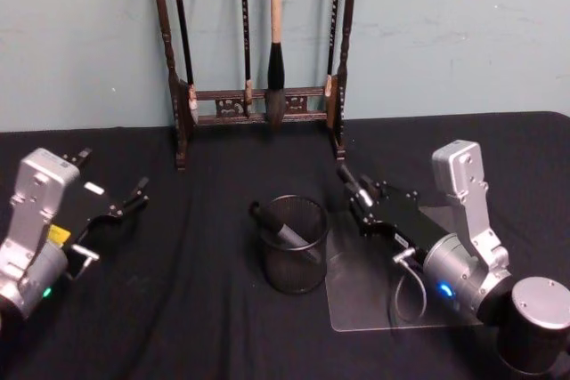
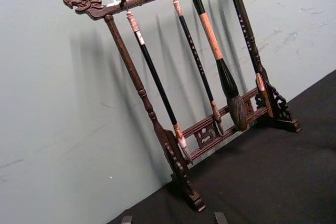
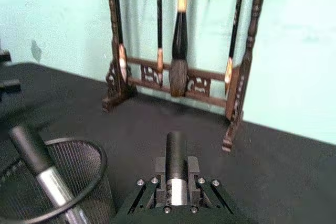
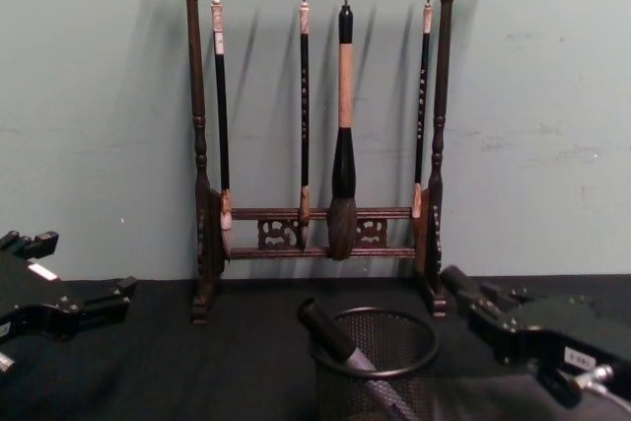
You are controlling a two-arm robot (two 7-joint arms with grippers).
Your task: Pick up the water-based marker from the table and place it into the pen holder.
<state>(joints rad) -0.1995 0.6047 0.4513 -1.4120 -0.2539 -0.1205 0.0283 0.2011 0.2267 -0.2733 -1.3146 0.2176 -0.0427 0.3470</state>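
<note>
The pen holder [image 1: 296, 264] is a round black wire-mesh cup at the table's middle, also in the chest view [image 4: 380, 382] and the right wrist view [image 3: 79, 171]. One black-capped marker [image 1: 283, 230] leans inside it. My right gripper [image 1: 353, 186] hovers just right of the holder, shut on a second water-based marker [image 3: 176, 153] with a black cap and silvery body that points toward the brush rack. My left gripper [image 1: 116, 189] rests at the far left, open and holding nothing.
A tall dark wooden brush rack [image 1: 258, 104] with several hanging brushes stands at the back against the wall. A clear plastic sheet [image 1: 361, 295] lies on the black tablecloth under my right arm.
</note>
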